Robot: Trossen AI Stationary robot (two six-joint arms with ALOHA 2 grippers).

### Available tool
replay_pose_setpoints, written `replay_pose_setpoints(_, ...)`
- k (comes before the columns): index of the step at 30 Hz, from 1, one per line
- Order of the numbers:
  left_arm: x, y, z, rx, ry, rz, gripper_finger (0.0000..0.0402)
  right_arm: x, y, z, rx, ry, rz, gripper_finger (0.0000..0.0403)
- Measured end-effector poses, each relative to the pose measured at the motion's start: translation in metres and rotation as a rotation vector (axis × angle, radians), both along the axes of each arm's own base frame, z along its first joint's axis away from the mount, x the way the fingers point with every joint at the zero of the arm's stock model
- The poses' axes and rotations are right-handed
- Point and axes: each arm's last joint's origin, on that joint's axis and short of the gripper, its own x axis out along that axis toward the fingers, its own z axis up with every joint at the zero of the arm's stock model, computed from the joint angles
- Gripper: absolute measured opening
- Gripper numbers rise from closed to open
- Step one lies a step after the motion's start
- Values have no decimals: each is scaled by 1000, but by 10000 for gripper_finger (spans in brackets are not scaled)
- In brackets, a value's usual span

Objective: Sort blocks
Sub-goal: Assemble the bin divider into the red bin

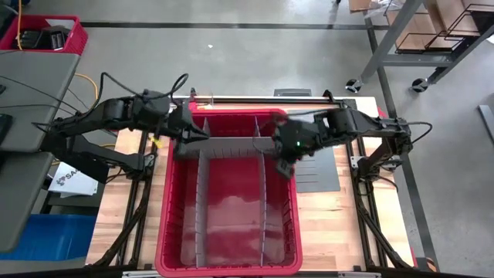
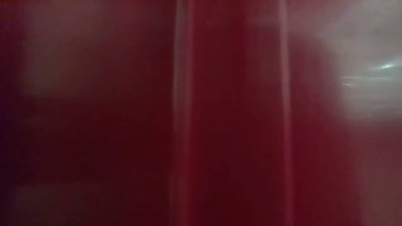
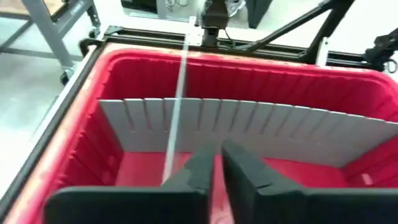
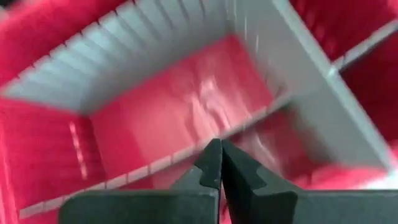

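**High view: both grippers over the bin, no blocks to be seen**

High view: we see the left gripper (image 1: 202,137) at the red bin's (image 1: 166,224) left wall by the grey cross divider (image 1: 231,146), and the right gripper (image 1: 284,168) above the right-hand compartments. No block shows.

Low view: we make out only blurred red.

Left wrist view: our left fingers (image 3: 245,174) are nearly shut, empty, above the bin.

Right wrist view: right fingers (image 4: 239,171) clenched on nothing, over a bare compartment.
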Motion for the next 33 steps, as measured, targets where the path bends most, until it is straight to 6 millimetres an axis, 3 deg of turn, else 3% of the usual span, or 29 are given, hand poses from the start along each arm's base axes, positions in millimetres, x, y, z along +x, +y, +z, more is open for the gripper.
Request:
replay_pose_setpoints(4,-9,-18,-7,-67,-36,0,7,-9,20,-6,22,90,-37,0)
replay_pose_setpoints(8,-19,-35,-24,-116,6,-1,1,1,34,-19,-2,129,-65,0)
replay_pose_setpoints(14,-38,-52,-48,-160,286,3,1,21,35,-46,-11,268,-22,0)
replay_pose_setpoints(21,-52,-54,-73,-80,684,80,0,41,24,-82,-69,479,66,0)
replay_pose_setpoints(26,-53,-55,-66,-81,662,87,0,49,23,-88,-32,470,103,0)
replay_pose_setpoints(30,-68,-55,-56,-98,691,104,0,48,23,-88,-40,473,125,0)
replay_pose_setpoints(33,-78,-57,-57,-241,724,60,0,47,23,-88,-47,488,145,0)
